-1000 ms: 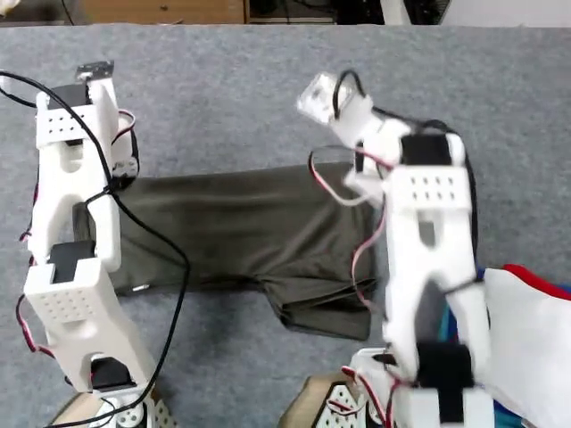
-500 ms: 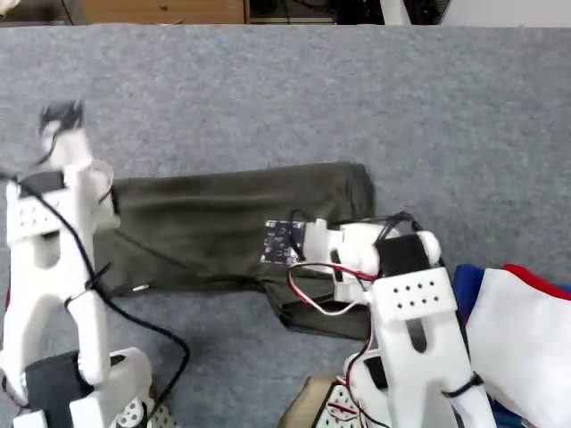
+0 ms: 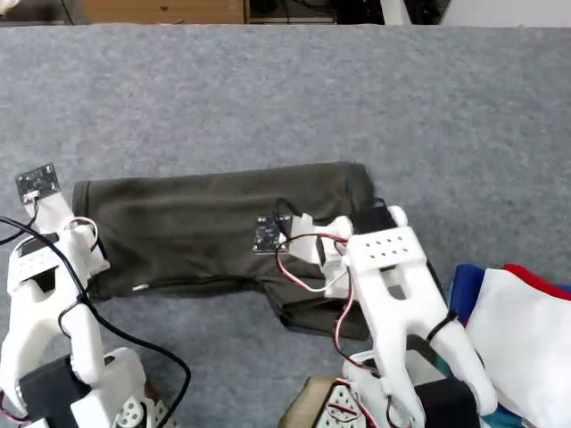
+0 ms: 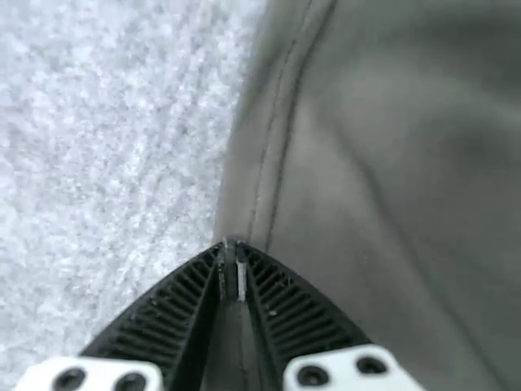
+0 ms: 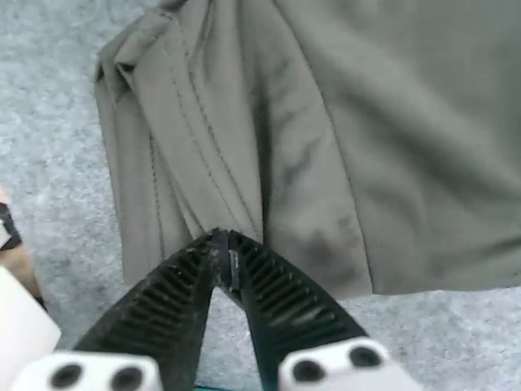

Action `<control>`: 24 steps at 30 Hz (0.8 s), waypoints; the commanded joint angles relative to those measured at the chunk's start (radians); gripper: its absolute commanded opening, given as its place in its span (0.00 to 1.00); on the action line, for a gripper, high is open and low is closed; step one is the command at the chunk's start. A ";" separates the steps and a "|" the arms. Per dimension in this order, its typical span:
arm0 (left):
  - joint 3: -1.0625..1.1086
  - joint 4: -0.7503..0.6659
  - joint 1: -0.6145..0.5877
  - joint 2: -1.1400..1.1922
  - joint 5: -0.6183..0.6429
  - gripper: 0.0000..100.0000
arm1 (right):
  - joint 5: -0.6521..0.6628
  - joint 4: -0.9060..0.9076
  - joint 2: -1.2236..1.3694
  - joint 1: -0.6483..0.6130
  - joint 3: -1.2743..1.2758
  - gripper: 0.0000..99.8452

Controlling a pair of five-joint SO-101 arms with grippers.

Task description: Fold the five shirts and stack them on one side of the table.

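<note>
Olive shirt [image 3: 205, 223] lies flat in the middle of the worktop [image 3: 268, 89], a long band running left to right. Its far edge is fairly straight. At the near right a bunched flap [image 3: 317, 312] sticks out toward me, with creases and doubled seams.

My left hand [image 4: 230, 265] is at the shirt's [image 4: 391, 163] left end, right over the hem line where the fabric meets the grey worktop [image 4: 98, 122]. Fingers are pressed together with the tips meeting. They sit on the hem, and I can't tell whether any cloth is caught between them.

My right hand [image 5: 221, 252] is over the shirt's [image 5: 326, 122] near right part, just above the folded seams of the flap. Fingers are pressed together too, tips touching, with no cloth visible between them. Grey worktop [image 5: 49, 122] shows beside the flap.

From above, my left arm [image 3: 45, 285] stands at the near left, reaching to the shirt's left end. My right arm [image 3: 393, 276] comes in from the near side, lying across the shirt's right part and covering part of the flap.

Cloth pile [image 3: 526, 339] sits at the near right corner, close to the right arm and apart from the olive shirt. A white piece is on top, with red and blue edges showing beneath.
</note>
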 commanded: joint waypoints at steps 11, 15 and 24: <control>0.000 -0.014 -0.015 -0.033 0.011 0.02 | -0.008 0.080 -0.027 -0.105 0.125 0.00; 0.000 -0.014 -0.015 -0.033 0.008 0.02 | 0.041 0.138 0.027 -0.101 0.124 0.00; 0.002 -0.014 -0.015 -0.033 0.008 0.02 | 0.041 0.255 -0.153 -0.101 -0.177 0.00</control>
